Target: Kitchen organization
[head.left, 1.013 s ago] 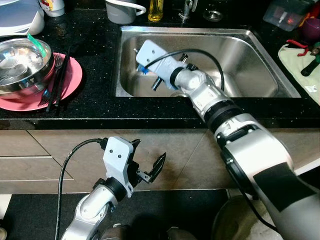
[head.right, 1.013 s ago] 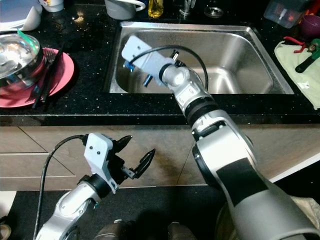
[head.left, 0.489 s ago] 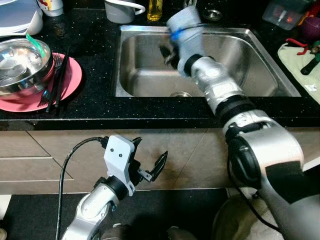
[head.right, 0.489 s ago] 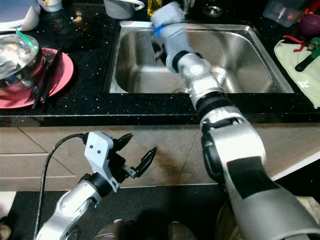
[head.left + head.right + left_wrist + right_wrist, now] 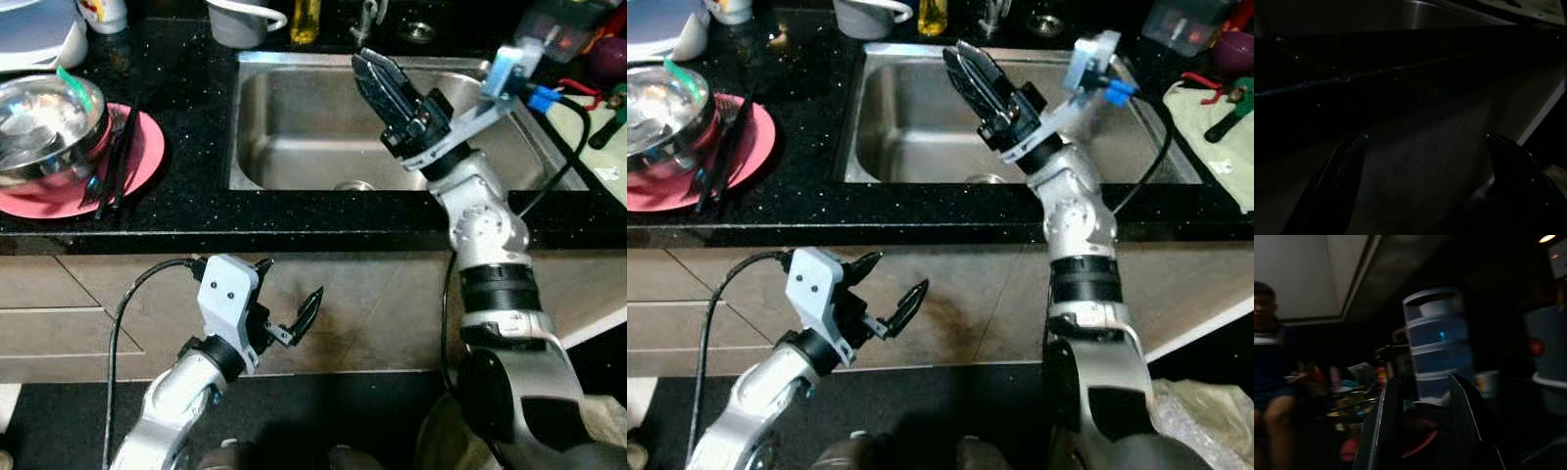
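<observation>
Right pincer (image 5: 377,70) is up over the sink (image 5: 294,137), fingers nearly together and holding nothing. Left pincer (image 5: 290,313) hangs below the desk (image 5: 196,211) edge, spread wide.

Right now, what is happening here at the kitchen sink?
The robot stands facing a black counter with a steel sink. Its right pincer is raised above the sink basin, fingers close together and holding nothing. The left pincer hangs open, low in front of the cabinet, idle. To the left of the sink, a steel bowl sits on a pink plate with dark chopsticks lying across it. Nothing is being handled at this moment.
</observation>
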Robot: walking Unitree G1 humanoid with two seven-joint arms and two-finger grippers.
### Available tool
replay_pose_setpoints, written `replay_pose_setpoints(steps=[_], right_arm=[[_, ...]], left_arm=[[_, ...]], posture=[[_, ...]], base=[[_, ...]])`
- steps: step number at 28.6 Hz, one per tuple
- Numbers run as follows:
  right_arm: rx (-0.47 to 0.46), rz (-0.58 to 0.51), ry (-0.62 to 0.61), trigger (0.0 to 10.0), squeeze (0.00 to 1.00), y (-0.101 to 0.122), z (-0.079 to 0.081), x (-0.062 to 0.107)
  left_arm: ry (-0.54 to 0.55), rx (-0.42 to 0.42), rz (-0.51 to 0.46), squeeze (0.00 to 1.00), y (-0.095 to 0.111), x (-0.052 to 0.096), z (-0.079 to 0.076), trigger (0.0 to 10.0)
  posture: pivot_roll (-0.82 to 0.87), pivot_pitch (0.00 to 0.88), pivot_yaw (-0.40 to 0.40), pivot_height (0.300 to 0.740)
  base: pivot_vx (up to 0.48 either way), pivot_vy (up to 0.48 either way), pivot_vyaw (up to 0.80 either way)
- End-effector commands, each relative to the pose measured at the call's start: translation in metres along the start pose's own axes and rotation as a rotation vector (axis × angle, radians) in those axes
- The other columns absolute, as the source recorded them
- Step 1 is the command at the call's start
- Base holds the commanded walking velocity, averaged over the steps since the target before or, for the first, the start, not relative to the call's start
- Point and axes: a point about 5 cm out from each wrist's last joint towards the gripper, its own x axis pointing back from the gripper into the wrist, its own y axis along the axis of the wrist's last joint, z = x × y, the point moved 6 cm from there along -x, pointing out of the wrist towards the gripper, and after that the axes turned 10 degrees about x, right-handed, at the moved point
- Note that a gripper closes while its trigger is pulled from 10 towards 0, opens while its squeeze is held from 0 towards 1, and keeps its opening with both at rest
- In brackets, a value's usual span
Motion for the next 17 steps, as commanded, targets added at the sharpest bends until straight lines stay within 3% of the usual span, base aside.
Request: replay_pose_setpoints(steps=[1,6,14,17], right_arm=[[-0.054,-0.006,0.064,10.0,0.0,0.003,0.013,0.009],[-0.157,0.031,0.189,10.0,0.0,-0.001,0.043,0.036],[-0.234,0.141,0.256,10.0,0.0,-0.02,0.064,0.063],[-0.248,0.159,0.256,10.0,0.0,-0.022,0.064,0.07]], left_arm=[[0.011,0.006,0.034,0.0,-0.008,0.003,0.005,10.0],[0.016,-0.013,0.042,0.0,-0.009,0.003,0.007,10.0],[0.024,-0.033,0.026,0.0,0.0,0.006,0.009,10.0],[0.013,-0.04,0.017,0.0,0.004,0.006,0.007,10.0]], posture=[[0.04,0.103,-0.059,0.74],[0.05,0.09,-0.062,0.74],[0.06,0.091,-0.063,0.74],[0.06,0.092,-0.066,0.74]], base=[[0.0,0.0,0.0],[0.0,0.0,0.0],[0.0,0.0,0.0],[0.0,0.0,0.0]])
